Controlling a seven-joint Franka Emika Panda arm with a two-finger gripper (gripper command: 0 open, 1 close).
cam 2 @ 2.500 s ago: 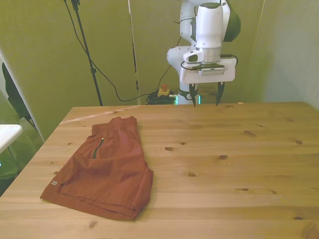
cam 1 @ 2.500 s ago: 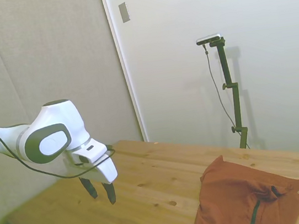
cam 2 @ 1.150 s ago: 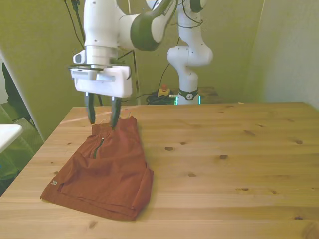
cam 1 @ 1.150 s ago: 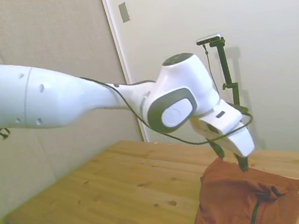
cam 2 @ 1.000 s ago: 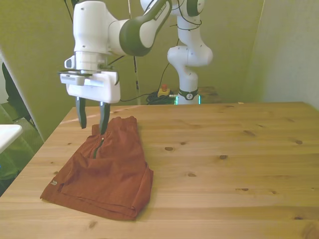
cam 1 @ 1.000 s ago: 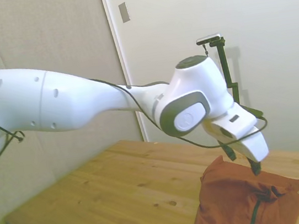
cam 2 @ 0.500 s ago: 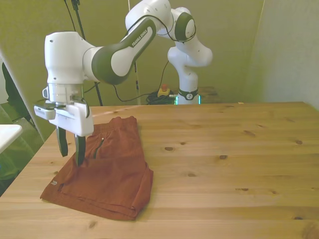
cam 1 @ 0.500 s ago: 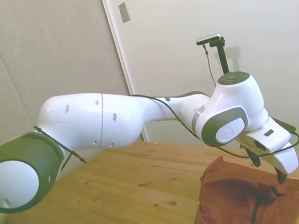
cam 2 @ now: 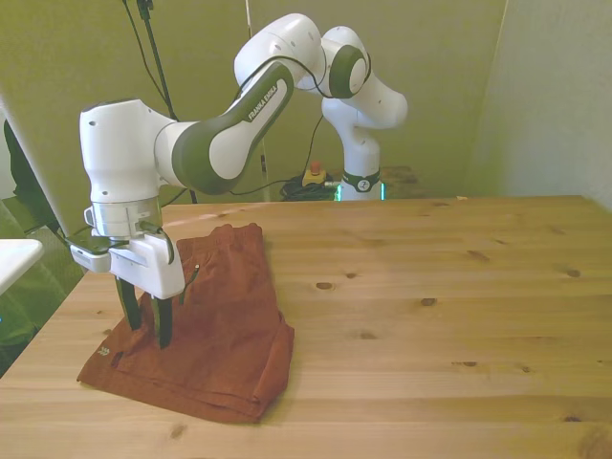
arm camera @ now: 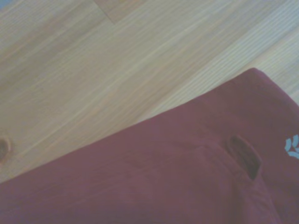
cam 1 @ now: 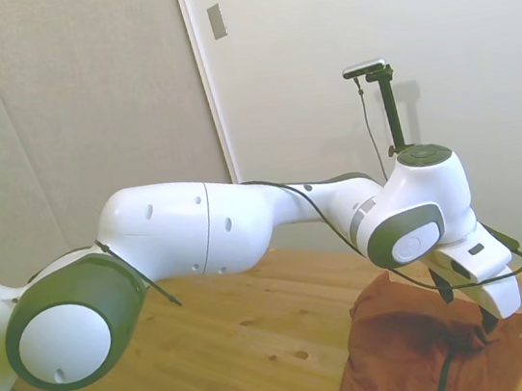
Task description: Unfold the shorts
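Folded rust-orange shorts (cam 2: 206,330) lie flat on a wooden tabletop (cam 2: 430,316), near the corner at the front view's left. They are doubled over in layers, with stacked hem edges showing along the side nearest the camera. A small pale logo (cam 2: 102,352) marks the corner of the shorts nearest the tabletop's edge, and a dark vertical stripe (cam 1: 440,375) shows in the side view.

A white robot arm reaches over the shorts. Its end effector (cam 2: 144,323) points down at a tilt above the logo end of the shorts, fingers spread apart and holding nothing. The fingertips (cam 2: 163,335) appear just above or barely touching the cloth; contact cannot be confirmed. The wrist view shows the shorts' edge against bare wood, the logo (arm camera: 292,146) and a small dark slot (arm camera: 244,155) in the fabric.

Judged risks: the fingers could pinch every layer together, so lifting would drag the whole bundle instead of opening it. Closing too high would miss the thin cloth. The shorts being near the tabletop's edge, a sideways pull might slide them off.
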